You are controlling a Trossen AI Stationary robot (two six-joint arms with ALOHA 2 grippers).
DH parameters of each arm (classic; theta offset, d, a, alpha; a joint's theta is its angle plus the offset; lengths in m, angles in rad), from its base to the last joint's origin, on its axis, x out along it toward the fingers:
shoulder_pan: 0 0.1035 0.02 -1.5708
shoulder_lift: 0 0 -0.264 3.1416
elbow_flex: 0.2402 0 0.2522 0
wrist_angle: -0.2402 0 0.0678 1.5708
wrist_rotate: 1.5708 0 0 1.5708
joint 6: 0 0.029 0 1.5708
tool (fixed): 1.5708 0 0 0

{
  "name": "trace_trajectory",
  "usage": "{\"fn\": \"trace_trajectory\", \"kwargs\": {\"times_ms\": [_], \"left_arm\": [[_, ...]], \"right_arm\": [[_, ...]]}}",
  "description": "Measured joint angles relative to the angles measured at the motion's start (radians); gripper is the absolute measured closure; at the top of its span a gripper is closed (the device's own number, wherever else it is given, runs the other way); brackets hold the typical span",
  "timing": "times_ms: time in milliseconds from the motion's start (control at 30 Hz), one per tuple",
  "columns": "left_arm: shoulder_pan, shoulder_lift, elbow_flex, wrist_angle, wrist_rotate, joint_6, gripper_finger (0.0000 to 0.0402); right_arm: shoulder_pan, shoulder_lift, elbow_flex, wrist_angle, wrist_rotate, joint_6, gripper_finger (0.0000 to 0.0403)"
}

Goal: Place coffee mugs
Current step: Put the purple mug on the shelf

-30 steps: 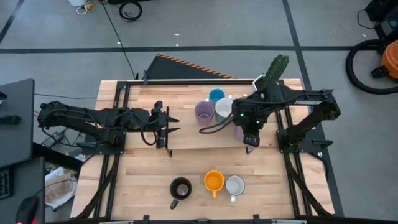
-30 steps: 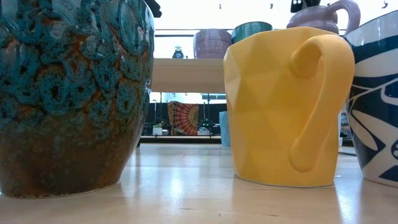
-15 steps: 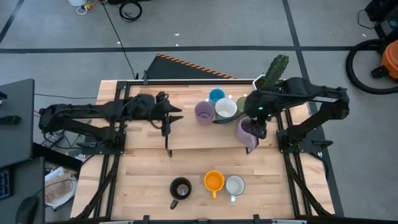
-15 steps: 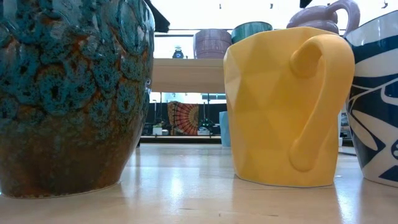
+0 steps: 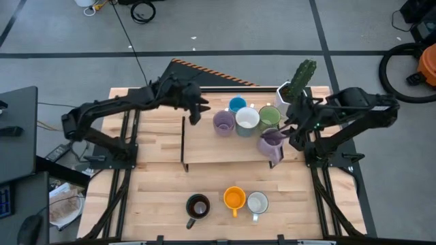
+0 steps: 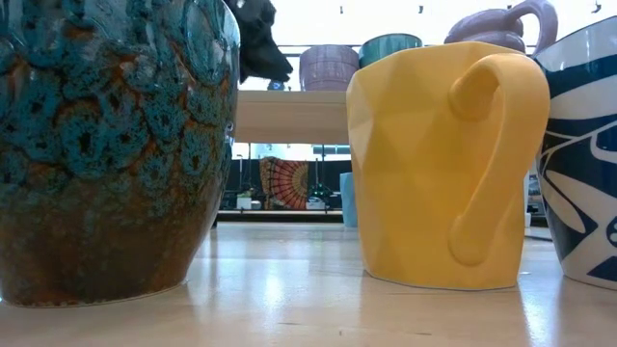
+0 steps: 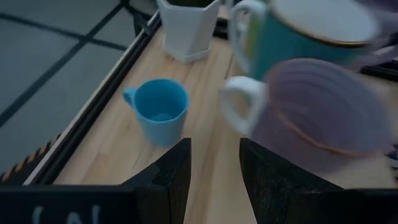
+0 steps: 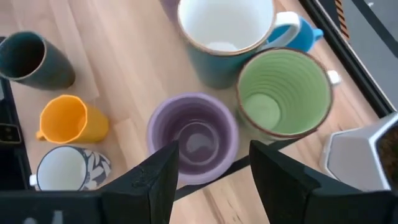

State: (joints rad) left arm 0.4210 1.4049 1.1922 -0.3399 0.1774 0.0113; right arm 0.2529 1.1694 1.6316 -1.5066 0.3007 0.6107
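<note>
We see both grippers with jaws apart and empty, the right gripper (image 5: 294, 136) above the lavender ribbed ceramic mug (image 5: 270, 142) on the raised wooden shelf's (image 5: 204, 143) edge, the left gripper (image 5: 196, 112) near the other lavender mug (image 5: 223, 122); a careless pass could knock either off.

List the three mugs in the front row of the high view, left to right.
dark mug → orange mug → white mug
</note>
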Motion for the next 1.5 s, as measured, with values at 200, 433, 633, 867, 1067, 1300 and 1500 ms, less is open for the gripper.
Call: {"fn": "trace_trajectory", "kwargs": {"times_ms": [200,433,633,867,1067,1300,1500], "left_arm": [[0.066,0.12,0.09,-0.012,0.012,-0.005,0.026],[0.117,0.244,0.191,-0.033,0.012,-0.008,0.026],[0.14,0.366,0.314,-0.095,0.013,-0.027,0.026],[0.139,0.483,0.474,-0.194,0.012,-0.083,0.026],[0.139,0.554,0.567,-0.223,0.012,-0.101,0.0257],[0.167,0.61,0.601,-0.235,0.084,-0.135,0.0255],[0.188,0.632,0.602,-0.234,0.093,-0.128,0.0255]], "right_arm": [[0.076,-0.001,-0.043,0.012,0.028,0.032,0.0201],[0.167,-0.002,-0.087,0.016,0.091,0.084,0.0201],[0.257,-0.002,-0.106,0.017,0.178,0.137,0.0202],[0.357,-0.002,-0.172,0.018,0.274,0.203,0.0202],[0.438,-0.004,-0.253,0.049,0.354,0.225,0.0202],[0.532,-0.057,-0.395,0.158,0.478,0.262,0.0202],[0.576,-0.087,-0.505,0.24,0.554,0.277,0.0202]]}}
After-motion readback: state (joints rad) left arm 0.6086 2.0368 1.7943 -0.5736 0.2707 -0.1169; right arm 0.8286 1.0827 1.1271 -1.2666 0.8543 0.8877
